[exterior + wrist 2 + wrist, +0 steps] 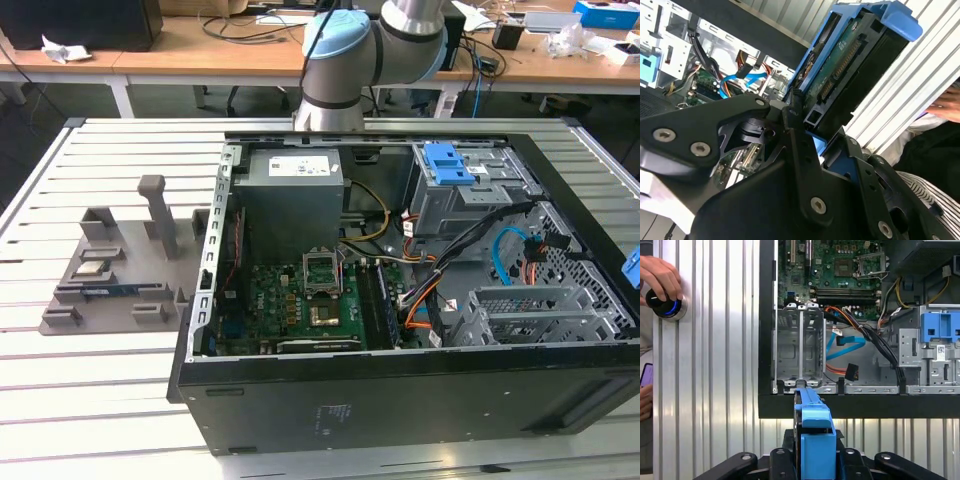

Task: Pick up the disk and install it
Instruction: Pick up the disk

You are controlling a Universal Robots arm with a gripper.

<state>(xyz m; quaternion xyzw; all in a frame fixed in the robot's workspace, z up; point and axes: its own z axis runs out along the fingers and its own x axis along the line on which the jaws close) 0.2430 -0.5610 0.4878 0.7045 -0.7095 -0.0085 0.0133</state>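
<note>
My gripper [812, 460] is shut on the disk [812, 412], a drive in a bright blue plastic frame held on edge between the black fingers [795, 145]. In the second wrist view the disk [855, 65] shows its circuit board and connector side. The disk hangs over the slatted table just outside the open computer case's black wall [840, 405], in line with an empty metal drive bay [797, 347]. That bay [530, 315] lies in the case's near corner at the exterior view's right. A blue piece [632, 268] pokes in at that view's right edge.
Inside the case are a motherboard [300, 300], a grey power supply box [292, 195], a cage with a blue latch [450, 165] and loose blue and orange cables [845, 342]. A person's hand [660, 275] rests on a round button. A grey fixture [110, 270] stands on the table.
</note>
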